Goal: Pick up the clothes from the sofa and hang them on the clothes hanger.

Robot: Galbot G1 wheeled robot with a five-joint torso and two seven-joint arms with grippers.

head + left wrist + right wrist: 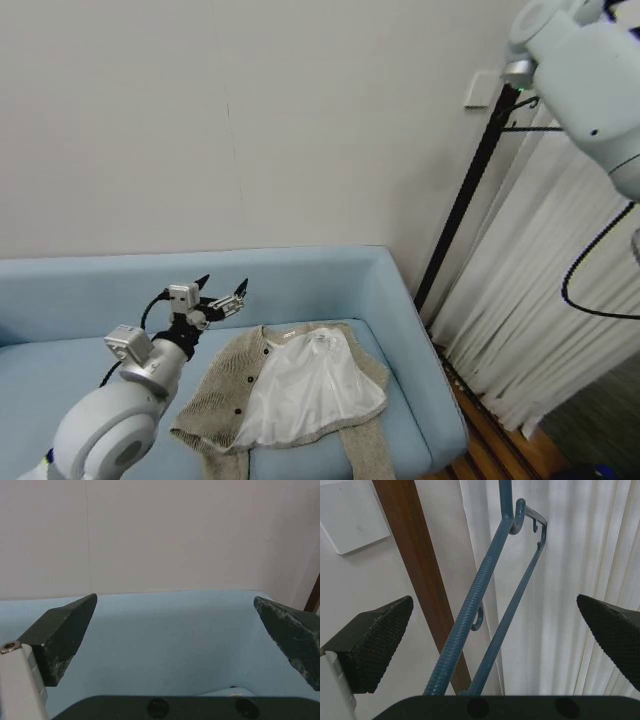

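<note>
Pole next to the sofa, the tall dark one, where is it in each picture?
Head view: the pole rises right of the sofa, beside the curtain.
Left wrist view: a dark sliver beyond the sofa, probably it.
Right wrist view: brown, close behind the blue hanger.
Shared landmark: the pale wall behind the pole.
</note>
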